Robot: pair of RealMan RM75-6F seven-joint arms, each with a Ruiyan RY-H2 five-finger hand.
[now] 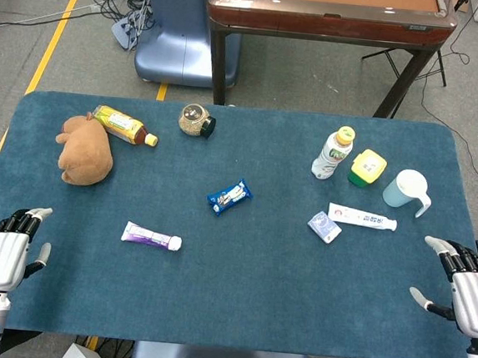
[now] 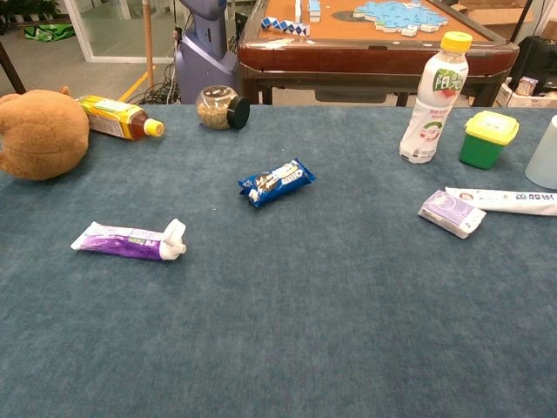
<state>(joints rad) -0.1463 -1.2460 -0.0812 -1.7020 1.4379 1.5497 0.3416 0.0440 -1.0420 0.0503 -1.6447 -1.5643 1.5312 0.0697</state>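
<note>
We hold both hands empty above the near tabletop (image 1: 237,296) corners — left hand (image 1: 6,252), right hand (image 1: 464,282), fingers spread. Purple tube (image 1: 152,237) lies flat nearest left, white tube (image 1: 363,217) nearest right — both untouched.

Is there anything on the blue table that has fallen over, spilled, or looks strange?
Two containers lie on their sides: the tea bottle beside the plush toy, and the small jar at the far edge. Both look capped, and nothing is spilled. The white bottle stands upright. Both hands are open at the near corners, touching nothing.
</note>
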